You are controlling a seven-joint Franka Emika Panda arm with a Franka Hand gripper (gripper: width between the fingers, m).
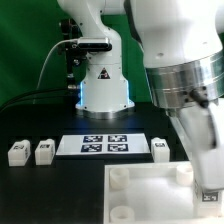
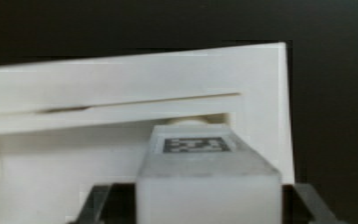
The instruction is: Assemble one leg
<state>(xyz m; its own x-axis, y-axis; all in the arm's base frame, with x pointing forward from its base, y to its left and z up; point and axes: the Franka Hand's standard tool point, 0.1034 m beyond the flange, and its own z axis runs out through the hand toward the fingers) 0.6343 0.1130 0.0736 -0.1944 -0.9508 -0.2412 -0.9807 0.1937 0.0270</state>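
Four legs on show, all small white blocks with tags. Two sitting side by side on the black table at the exterior view's left (image 1: 17, 153) (image 1: 43, 152), one more (image 1: 160, 149) just off the marker board (image 1: 103, 145) toward the exterior view's right. Fourth leg (image 2: 199, 172) clamped between the gripper (image 2: 201, 205) fingers, tag face up toward the wrist camera, right over the big flat white square piece (image 1: 150, 195) near one of its round corner sockets (image 2: 190, 124). Just one marker board, one square piece. Can't tell whether the held leg actually touches the socket.
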